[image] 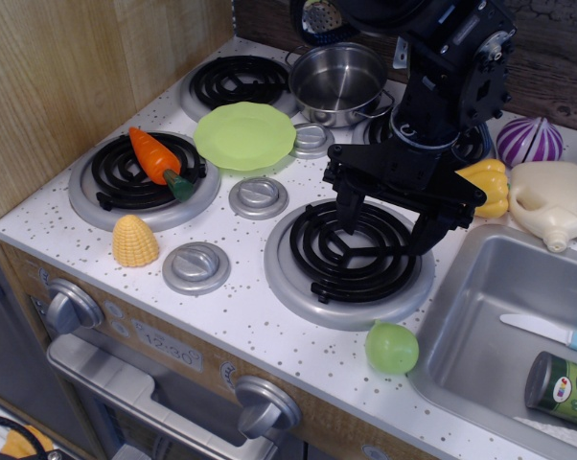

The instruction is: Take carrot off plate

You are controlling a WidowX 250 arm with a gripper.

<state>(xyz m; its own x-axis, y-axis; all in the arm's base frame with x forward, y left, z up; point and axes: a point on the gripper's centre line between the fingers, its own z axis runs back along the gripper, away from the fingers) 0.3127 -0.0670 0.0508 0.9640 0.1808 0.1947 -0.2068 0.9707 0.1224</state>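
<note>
The gripper (389, 223) hangs wide open and empty above the front right burner (349, 261). The carrot (158, 160) lies on the left burner (143, 175), just beside the plate (244, 135), which is bare. Corn (135, 241) sits near the front; a pot (343, 80) stands behind.

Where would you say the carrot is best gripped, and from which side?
Probably across the carrot's thick orange middle, coming straight down from above. It lies flat on the left burner, off the plate, tapering toward its orange tip. The open gripper should close across its width, not its length.
</note>
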